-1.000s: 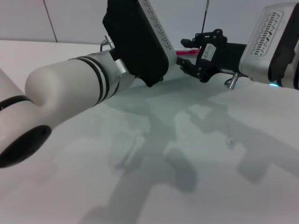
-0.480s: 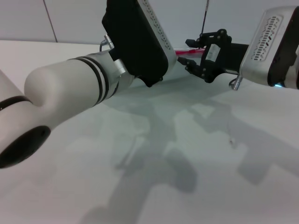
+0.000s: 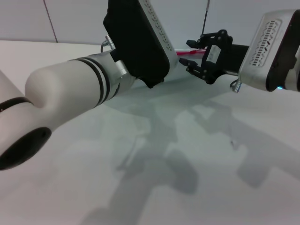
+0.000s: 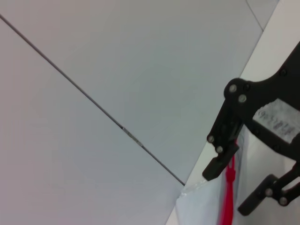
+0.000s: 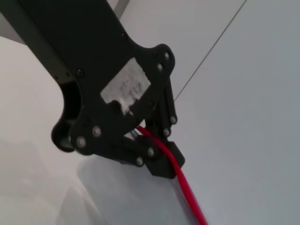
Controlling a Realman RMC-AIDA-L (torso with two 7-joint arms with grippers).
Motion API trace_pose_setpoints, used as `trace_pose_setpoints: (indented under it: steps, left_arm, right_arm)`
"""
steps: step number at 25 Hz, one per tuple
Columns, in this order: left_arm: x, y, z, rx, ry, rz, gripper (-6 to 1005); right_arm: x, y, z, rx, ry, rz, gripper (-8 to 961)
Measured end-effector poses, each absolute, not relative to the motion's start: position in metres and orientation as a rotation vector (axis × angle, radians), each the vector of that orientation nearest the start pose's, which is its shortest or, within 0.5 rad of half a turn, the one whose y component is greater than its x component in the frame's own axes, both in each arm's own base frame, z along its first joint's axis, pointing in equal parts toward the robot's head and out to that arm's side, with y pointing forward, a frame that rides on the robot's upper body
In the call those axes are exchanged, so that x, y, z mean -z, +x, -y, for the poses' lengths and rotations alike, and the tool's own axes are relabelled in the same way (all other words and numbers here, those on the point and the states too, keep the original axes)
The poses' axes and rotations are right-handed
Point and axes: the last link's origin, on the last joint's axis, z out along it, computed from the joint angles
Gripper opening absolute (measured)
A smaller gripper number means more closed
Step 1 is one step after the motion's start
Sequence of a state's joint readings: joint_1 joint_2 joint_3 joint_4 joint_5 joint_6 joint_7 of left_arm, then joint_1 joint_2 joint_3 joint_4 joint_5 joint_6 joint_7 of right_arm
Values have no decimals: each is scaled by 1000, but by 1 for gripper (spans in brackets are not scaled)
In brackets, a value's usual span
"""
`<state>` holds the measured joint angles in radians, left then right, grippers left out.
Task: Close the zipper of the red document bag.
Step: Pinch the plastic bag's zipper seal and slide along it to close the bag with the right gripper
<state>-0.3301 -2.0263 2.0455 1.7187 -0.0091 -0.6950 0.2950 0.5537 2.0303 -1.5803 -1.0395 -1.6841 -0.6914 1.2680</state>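
Note:
The red document bag is held up above the white table, its zipper a thin red strip along the far edge. My right gripper hovers open at that edge, one finger on each side of the strip. The left wrist view shows the same right gripper straddling the zipper. In the head view my left gripper is hidden behind its black wrist. The right wrist view shows the left gripper shut on the bag's edge where the zipper runs out of it.
The bulky white left arm crosses the near left of the head view and hides much of the table. A grey panelled wall stands right behind the table's far edge. Arm shadows fall across the table.
My right gripper has shifted slightly to the right along the zipper edge. The left arm has not moved.

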Motion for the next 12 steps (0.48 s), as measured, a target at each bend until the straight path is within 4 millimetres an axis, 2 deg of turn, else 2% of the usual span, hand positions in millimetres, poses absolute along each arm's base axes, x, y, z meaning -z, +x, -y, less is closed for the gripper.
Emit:
trace_pose_setpoints:
  steps: [12]
  left_arm:
    - [29,-97,-343,-71,-2197,-51,39]
  right_arm:
    - [42,145,-409,-195,-2439,284,393]
